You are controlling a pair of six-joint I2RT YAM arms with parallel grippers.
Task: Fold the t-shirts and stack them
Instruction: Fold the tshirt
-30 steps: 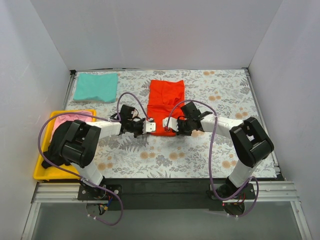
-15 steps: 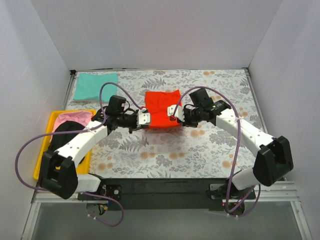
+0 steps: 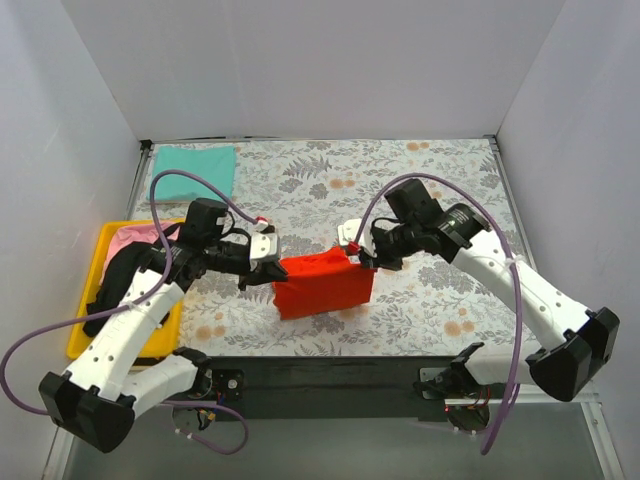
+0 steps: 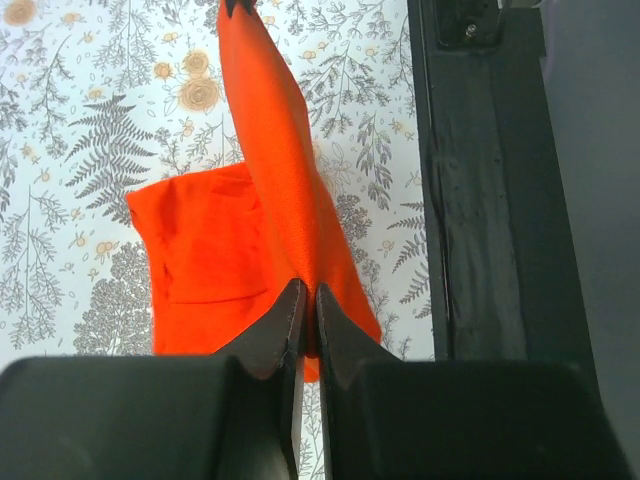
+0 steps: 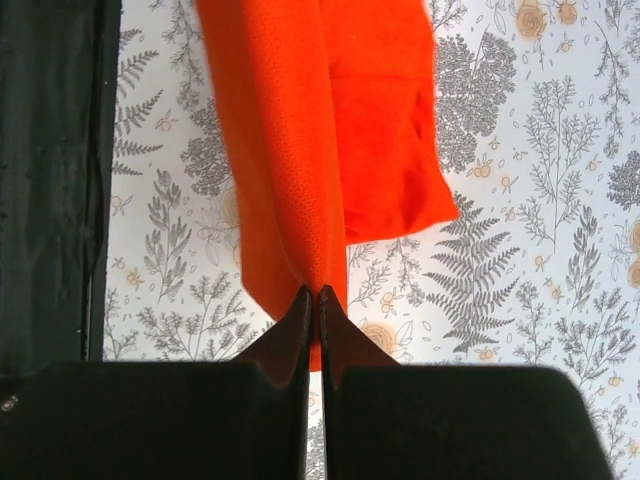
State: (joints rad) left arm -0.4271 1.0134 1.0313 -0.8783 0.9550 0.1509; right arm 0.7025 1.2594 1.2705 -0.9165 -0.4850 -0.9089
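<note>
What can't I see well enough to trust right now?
- Top view: the left arm covers much of the black shirt and pink shirt in the yellow tray; their folding is unclear.
- Wrist views: the pinched edge of the orange-red shirt hides inside the left gripper and right gripper.

Orange-red t-shirt [image 3: 322, 285]: partly folded, stretched taut along its upper edge, right of the yellow tray [image 3: 84, 344] and apart from it. Left gripper [image 3: 271, 262] and right gripper [image 3: 356, 258] each pinched one upper corner, with the rest hanging and its lower part spread over the surface below. Wrist views showed plain fine-mesh cloth, doubled over. Teal t-shirt [image 3: 192, 160]: folded flat rectangle, beyond the tray's far end. Pink t-shirt [image 3: 128, 238]: bunched inside the tray's far end. Black t-shirt [image 3: 112, 288]: crumpled in the tray, just nearer than the pink one, partly hidden.
</note>
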